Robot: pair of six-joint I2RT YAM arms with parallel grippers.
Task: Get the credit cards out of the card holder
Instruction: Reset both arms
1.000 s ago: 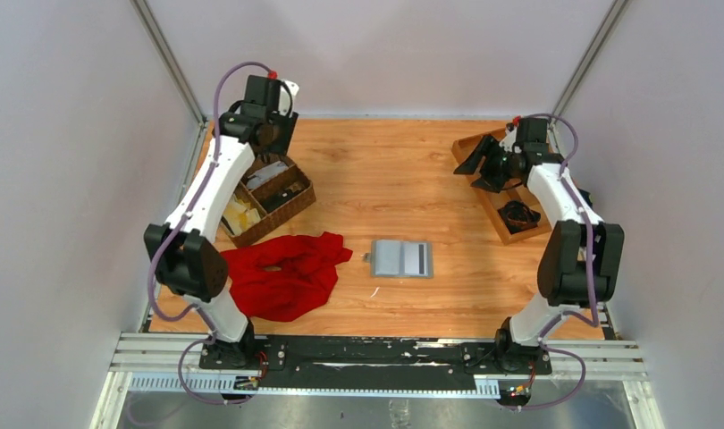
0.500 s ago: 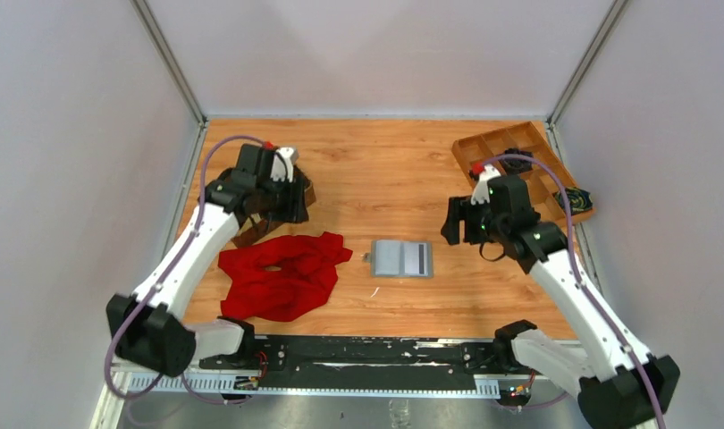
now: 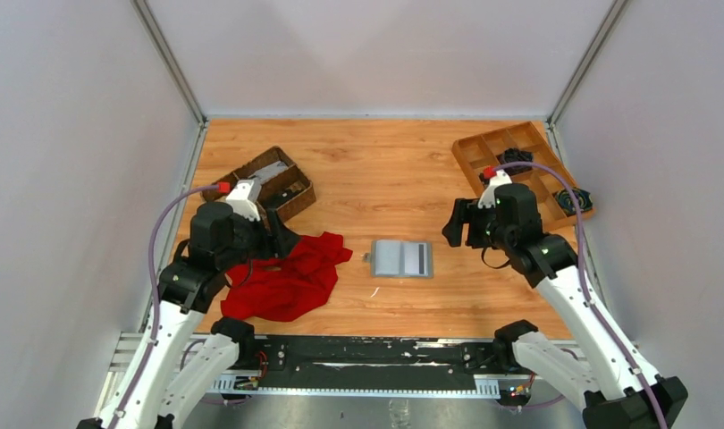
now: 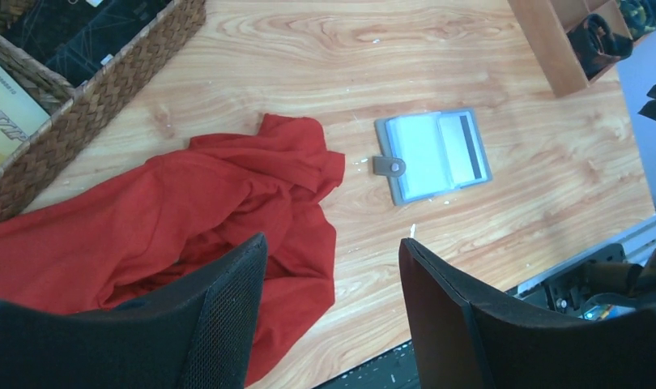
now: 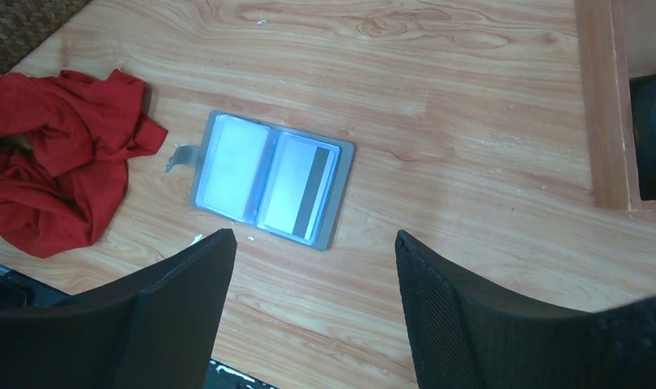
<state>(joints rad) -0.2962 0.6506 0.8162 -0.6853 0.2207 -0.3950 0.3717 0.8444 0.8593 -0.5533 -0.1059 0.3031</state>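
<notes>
The grey card holder lies open and flat on the wooden table, its side tab pointing left. It also shows in the left wrist view and the right wrist view. Two cards sit in its slots: a pale one in the left half and one with a dark stripe in the right half. My left gripper is open and empty above the red cloth, left of the holder. My right gripper is open and empty, above the table right of the holder.
A crumpled red cloth lies left of the holder. A dark wicker basket with packets stands at the back left. A wooden compartment tray with dark items is at the back right. The black base rail runs along the near edge.
Both arms have moved toward the near edge from the back. The left gripper left the basket and now hangs over the red cloth. The right gripper left the tray and hangs beside the holder.
</notes>
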